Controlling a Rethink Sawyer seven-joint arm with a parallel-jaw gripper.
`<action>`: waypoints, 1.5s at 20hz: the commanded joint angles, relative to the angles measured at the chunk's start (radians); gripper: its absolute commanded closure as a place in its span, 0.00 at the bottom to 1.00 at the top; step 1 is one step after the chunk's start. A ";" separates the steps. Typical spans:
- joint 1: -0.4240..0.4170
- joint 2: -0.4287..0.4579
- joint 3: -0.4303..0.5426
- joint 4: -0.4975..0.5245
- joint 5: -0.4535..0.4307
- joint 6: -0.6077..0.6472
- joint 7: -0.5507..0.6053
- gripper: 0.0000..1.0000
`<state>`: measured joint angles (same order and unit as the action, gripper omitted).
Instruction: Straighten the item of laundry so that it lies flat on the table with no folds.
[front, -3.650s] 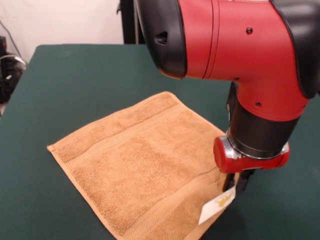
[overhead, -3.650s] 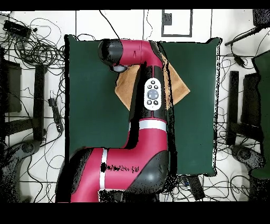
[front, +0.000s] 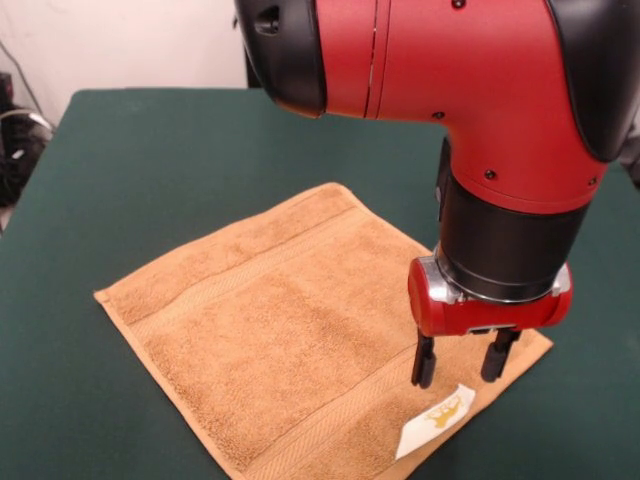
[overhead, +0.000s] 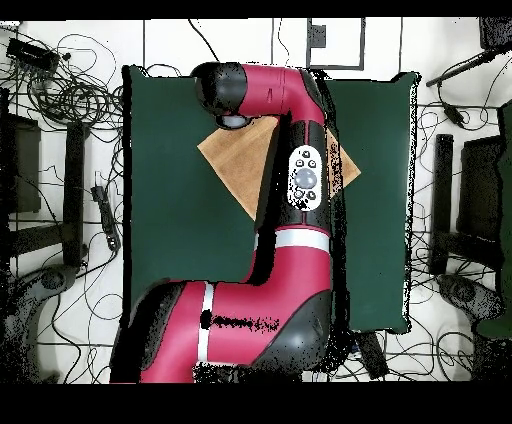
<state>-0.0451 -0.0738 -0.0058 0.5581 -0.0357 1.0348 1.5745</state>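
A golden-tan terry towel (front: 270, 320) lies spread flat on the dark green table (front: 150, 150), turned like a diamond, with woven bands along two sides. Its white tag printed in yellow (front: 436, 420) sticks out at the near right edge. My gripper (front: 460, 365) hangs just above the towel's right corner, beside the tag, with its two black fingers (front: 424, 362) apart and nothing between them. In the overhead view the arm (overhead: 290, 200) covers the middle of the towel (overhead: 240, 160), and the gripper is hidden under it.
Cables and equipment (overhead: 60, 90) lie on the floor round the table. Bare green tabletop (overhead: 180, 240) stretches on all sides of the towel.
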 joint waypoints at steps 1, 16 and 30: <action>0.012 -0.001 0.048 0.110 0.025 0.040 0.157 0.00; 0.009 0.001 0.052 0.107 0.026 0.040 0.150 0.00; 0.010 -0.010 0.047 0.131 0.019 -0.009 0.161 0.00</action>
<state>-0.0451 -0.0741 -0.0058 0.5581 -0.0357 1.0350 1.5745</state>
